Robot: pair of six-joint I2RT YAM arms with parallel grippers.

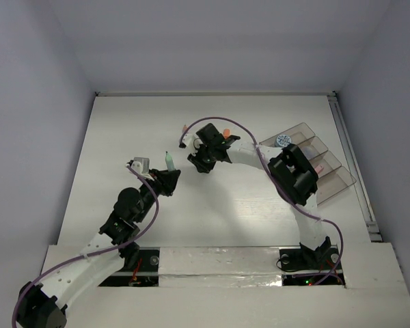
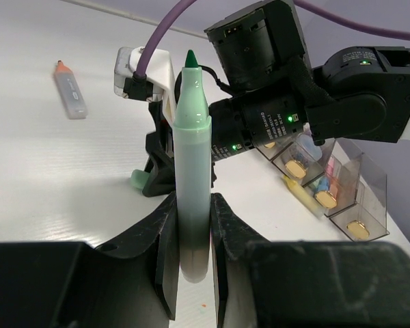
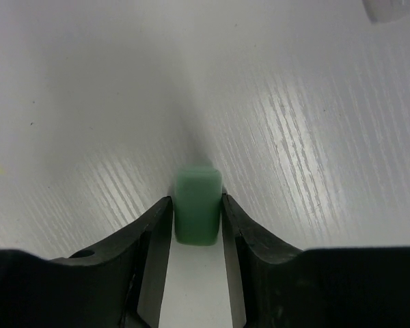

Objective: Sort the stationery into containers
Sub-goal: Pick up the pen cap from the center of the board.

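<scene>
Low in the left wrist view, nearest us, the left gripper (image 2: 193, 199) has its fingers pinched on the lower barrel of a green pen (image 2: 193, 130), which stands upright with its tip up. Just beyond it, the right arm (image 2: 287, 102) fills the upper right of that frame, so the two arms work close together.

At the centre of the right wrist view, the right gripper (image 3: 197, 205) has its fingers pressed on the two sides of the pen's green cap (image 3: 198, 195), held above the white table (image 3: 89, 102).

We judge the step in hand to be holding this cap clear of the pen. The cap is small, so we want a square grip before any turn, or it may twist out.

From there the way runs to the organiser tray (image 1: 328, 174) at the right of the top view, where a blue-white tub (image 1: 283, 141) lies at its upper-left end.

Bare table shows toward the left and top of that view. An orange pen (image 2: 70, 85) lies well apart, at the upper left of the left wrist frame. The tray sits near the table's right edge (image 1: 355, 171), leaving little room beyond it.
</scene>
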